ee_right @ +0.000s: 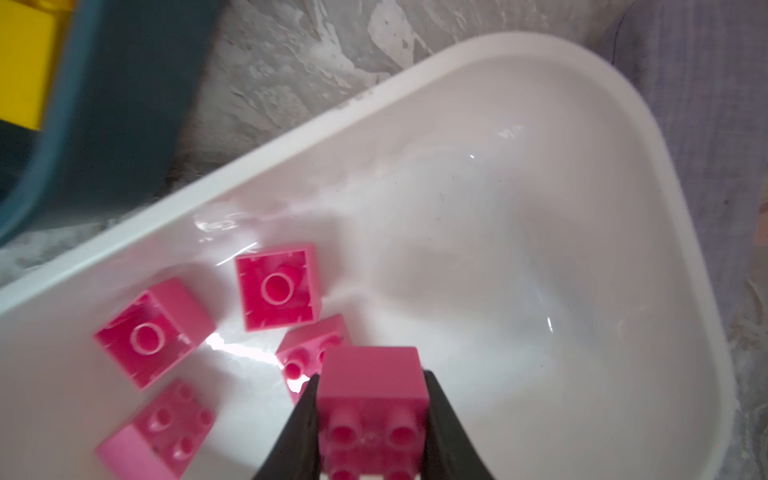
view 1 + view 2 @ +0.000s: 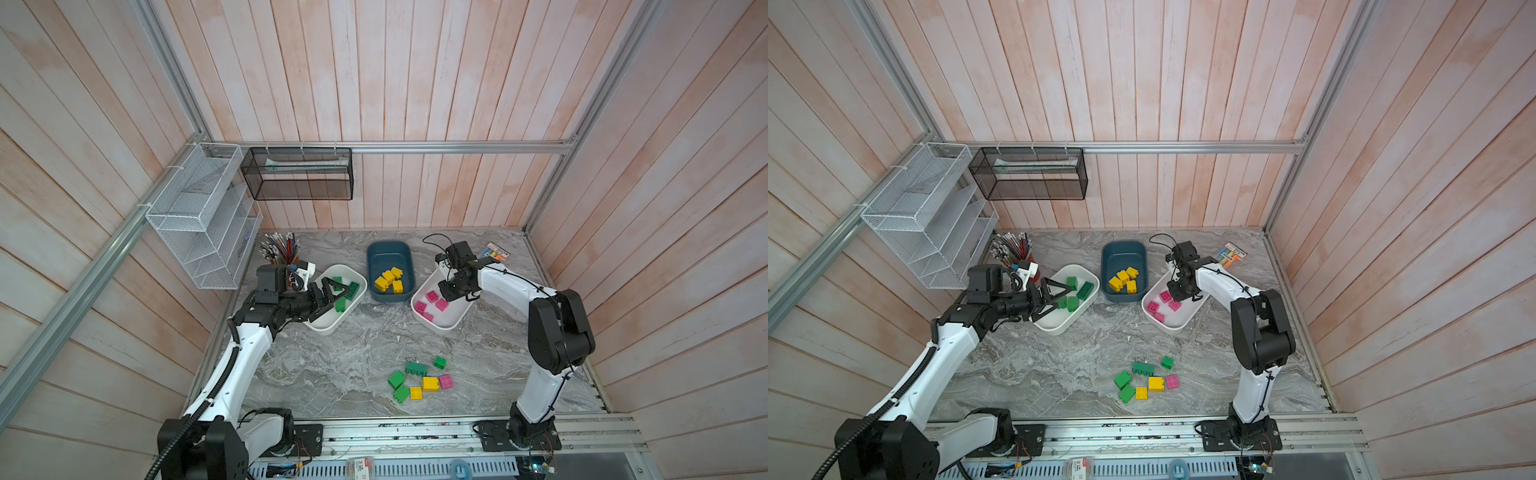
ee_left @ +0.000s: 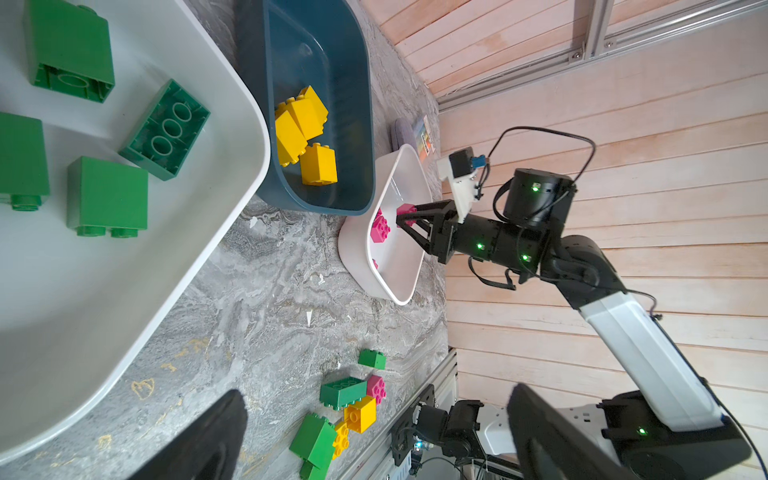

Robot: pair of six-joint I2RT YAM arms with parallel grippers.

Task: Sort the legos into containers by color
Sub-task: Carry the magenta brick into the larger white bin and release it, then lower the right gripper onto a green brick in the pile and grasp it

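The right pincer (image 1: 371,376) is clamped narrowly on a pink brick (image 1: 372,399), studs toward the wrist camera, poised over the right white tub (image 1: 582,124). Four other pink bricks (image 1: 276,286) lie in that tub, just beneath and beside the pincer's tips. The left pincer (image 2: 338,297) stands spread wide and holds nothing, above the left white tub (image 2: 332,328), with green bricks (image 3: 108,195) under it. Between the two pincers sits the dark teal tub (image 2: 388,249) with its yellow bricks (image 2: 390,280). Well apart from both pincers, toward the arm bases, seven loose bricks (image 2: 415,369), four green, two yellow and one pink, cluster on the marbled worktop (image 2: 332,374).
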